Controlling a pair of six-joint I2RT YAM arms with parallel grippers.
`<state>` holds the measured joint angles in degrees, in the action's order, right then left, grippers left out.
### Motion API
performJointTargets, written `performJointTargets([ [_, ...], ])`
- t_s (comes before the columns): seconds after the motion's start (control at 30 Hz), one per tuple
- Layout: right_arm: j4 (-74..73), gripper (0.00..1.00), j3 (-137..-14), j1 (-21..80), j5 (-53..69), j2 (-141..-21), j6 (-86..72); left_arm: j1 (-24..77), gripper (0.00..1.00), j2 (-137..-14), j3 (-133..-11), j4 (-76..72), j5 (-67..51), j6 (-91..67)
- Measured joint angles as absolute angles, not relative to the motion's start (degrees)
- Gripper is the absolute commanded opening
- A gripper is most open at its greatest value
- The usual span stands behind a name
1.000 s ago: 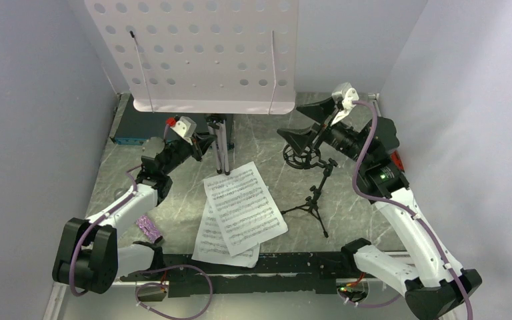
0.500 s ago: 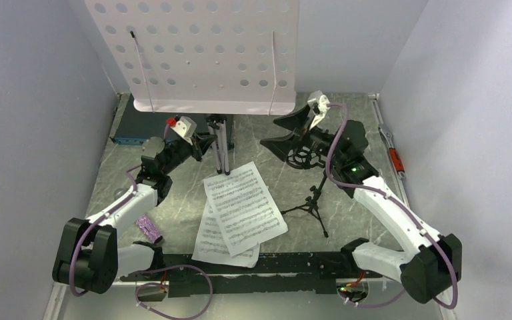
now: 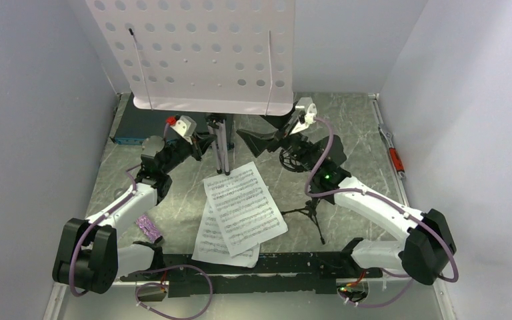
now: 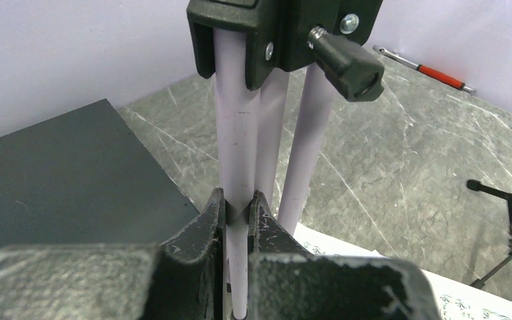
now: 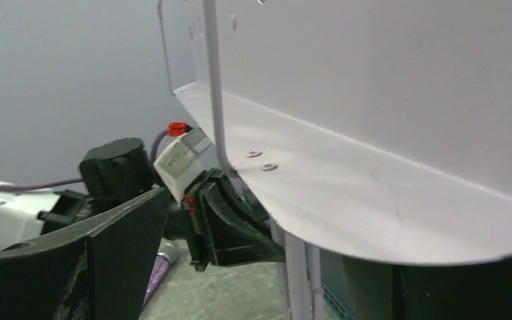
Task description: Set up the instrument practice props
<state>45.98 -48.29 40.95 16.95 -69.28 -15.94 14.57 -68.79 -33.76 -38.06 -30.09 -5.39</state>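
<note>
The pale lilac music stand [image 3: 207,53] stands at the back, its tripod legs [image 3: 221,147] folded close together. My left gripper [image 3: 205,143] is shut on one lilac leg [image 4: 237,133], its jaws [image 4: 238,207] pinching the tube. My right gripper [image 3: 265,131] is open, just under the right end of the stand's shelf [image 5: 347,193]. Two sheet-music pages [image 3: 243,207] lie overlapped in the middle. The black mic stand [image 3: 312,208] stands to their right, partly hidden by my right arm. The purple microphone [image 3: 149,229] lies at the near left.
A flat dark box with a blue edge [image 3: 130,127] lies at the back left behind the stand. A red-handled tool [image 3: 393,157] lies along the right wall. Grey walls close in the left, back and right sides.
My right arm has swung left from the back right to under the stand's shelf, gripper still open. The stand's desk has shifted slightly left. My left gripper has stayed on the leg.
</note>
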Motion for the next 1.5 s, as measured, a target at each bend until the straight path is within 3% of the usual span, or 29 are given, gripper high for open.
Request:
performJointTargets([
  [0.37, 41.5, 0.95, -55.6, 44.5, 8.2, -76.4, -10.9, 14.3, 0.03, -68.7, -34.1, -37.2, -29.4, -5.6],
  [0.9, 26.9, 0.99, -52.4, 44.7, -6.9, -65.4, -4.1, 14.7, 0.03, -68.6, -34.4, -36.4, -30.2, -5.0],
  [1.23, 8.8, 0.96, -58.2, 44.7, -3.9, -60.8, -4.2, 14.7, 0.03, -67.8, -34.4, -35.2, -30.1, -4.5],
  [1.5, 6.2, 0.95, -60.9, 47.7, 0.5, -64.6, -7.3, 14.8, 0.03, -66.7, -34.4, -33.3, -29.5, -4.0],
])
